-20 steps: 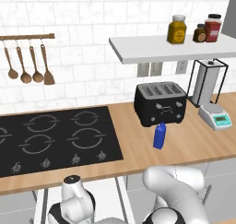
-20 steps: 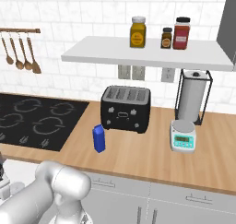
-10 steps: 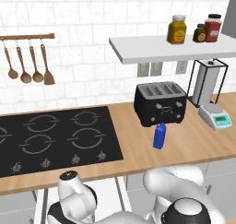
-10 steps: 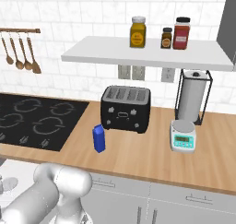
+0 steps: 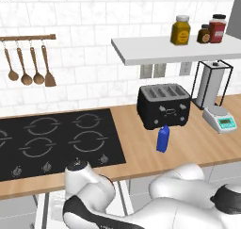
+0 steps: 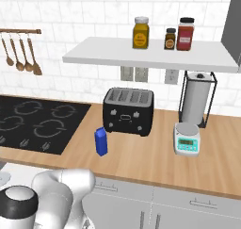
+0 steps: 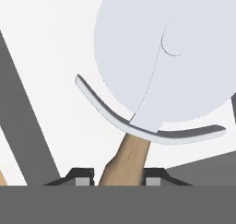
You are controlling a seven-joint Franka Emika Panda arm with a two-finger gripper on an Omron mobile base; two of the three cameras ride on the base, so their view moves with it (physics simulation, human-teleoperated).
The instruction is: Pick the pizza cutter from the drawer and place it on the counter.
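Since the earlier frames the arm has risen at the bottom of both base views, its wrist now coming up over the bench edge in the left one, while nothing on the bench has moved.

Left base view: the bench (image 5: 141,152) runs across the middle of the frame, carrying the black cooktop (image 5: 52,141) at left, the black toaster (image 5: 164,105) right of centre and a small blue carton (image 5: 163,139) just in front of it. The scale (image 5: 222,119) sits at the right edge. The arm fills the bottom of the frame and reaches towards the lower left, where a strip of the white drawer (image 5: 47,207) shows below the bench front.

Right base view: the same toaster, carton and scale lie mid-frame; the drawer's pale corner (image 6: 9,174) shows at lower left, with the arm bent down over it.

Hand view: the pizza cutter (image 7: 166,57) hangs from the pincer above the white drawer floor, its round blade filling the upper right and its wooden handle (image 7: 131,161) running down to the bottom centre. The pincer (image 7: 117,178) has its two dark tips just either side of that handle, closed around it and holding it.

My reading is that the grasp is made, the lift out of the drawer is under way and carrying the cutter to the counter comes next.
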